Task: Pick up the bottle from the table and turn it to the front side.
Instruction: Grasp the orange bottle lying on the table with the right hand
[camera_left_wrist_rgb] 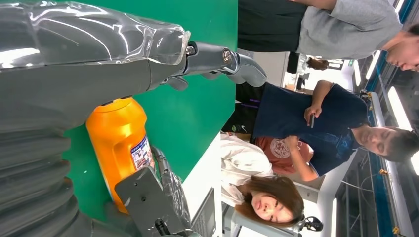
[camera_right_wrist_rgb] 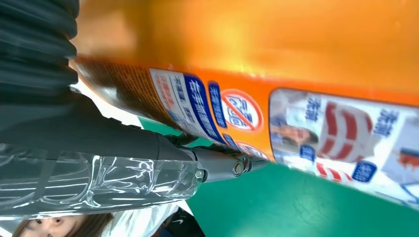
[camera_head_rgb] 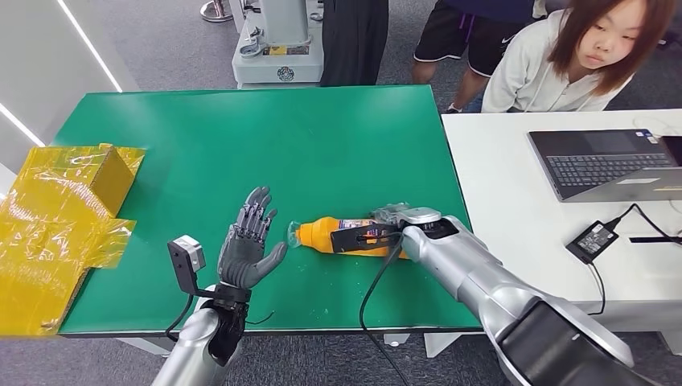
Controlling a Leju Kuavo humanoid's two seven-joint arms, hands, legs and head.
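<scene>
Orange plastic bottle lying sideways on green bench. My right robot hand wrapping its body; my left robot hand waiting spread nearby. Risking slip during turn: smooth, rounded plastic.

The left hand comes in as a grey ribbed cover and a grey back wrapped in clear film, its fingers stretched out over the green table with nothing between them. Just beside the hand lies an orange bottle with a printed label. The right hand, a grey plate and film-covered fingers, is against the bottle's far end, next to the label. Past the table edge, three people stand or sit close together; one holds a phone.
</scene>
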